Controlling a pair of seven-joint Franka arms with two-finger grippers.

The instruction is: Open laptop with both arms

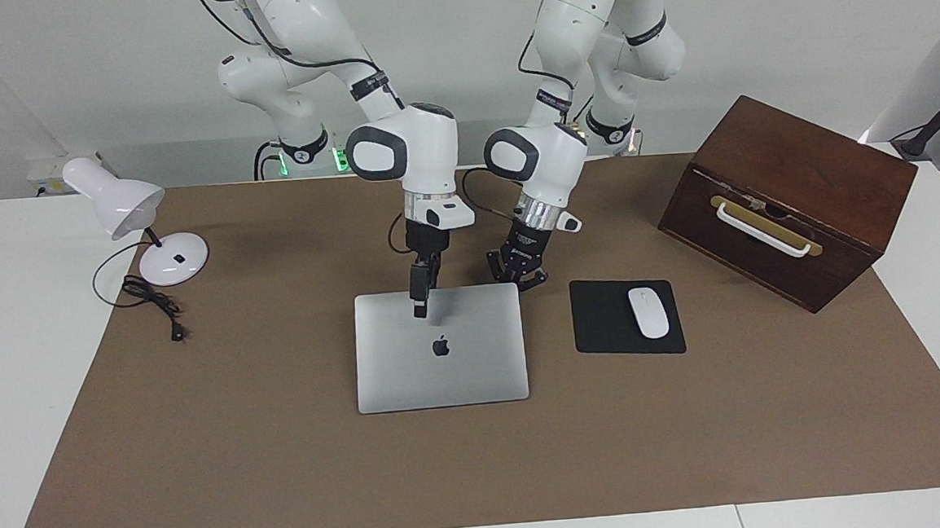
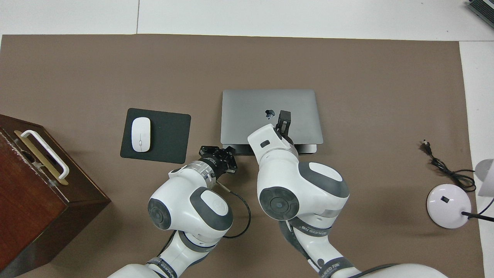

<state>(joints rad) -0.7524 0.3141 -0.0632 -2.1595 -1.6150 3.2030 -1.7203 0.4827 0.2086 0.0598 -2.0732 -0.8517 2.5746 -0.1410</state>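
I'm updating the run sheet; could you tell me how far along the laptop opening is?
Done: both grippers are at the laptop. In hand: the left gripper, shut, sits at its robot-side edge, where the lid looks lifted a crack; the right gripper is low over the lid. To do: raising the lid, which lies nearly flat.

The thin silver-grey laptop (image 1: 440,347) lay on the brown mat, beside the mouse pad (image 1: 604,319) toward the right arm's end. Its lid, with a small dark apple logo, was raised slightly at the edge nearer the robots.
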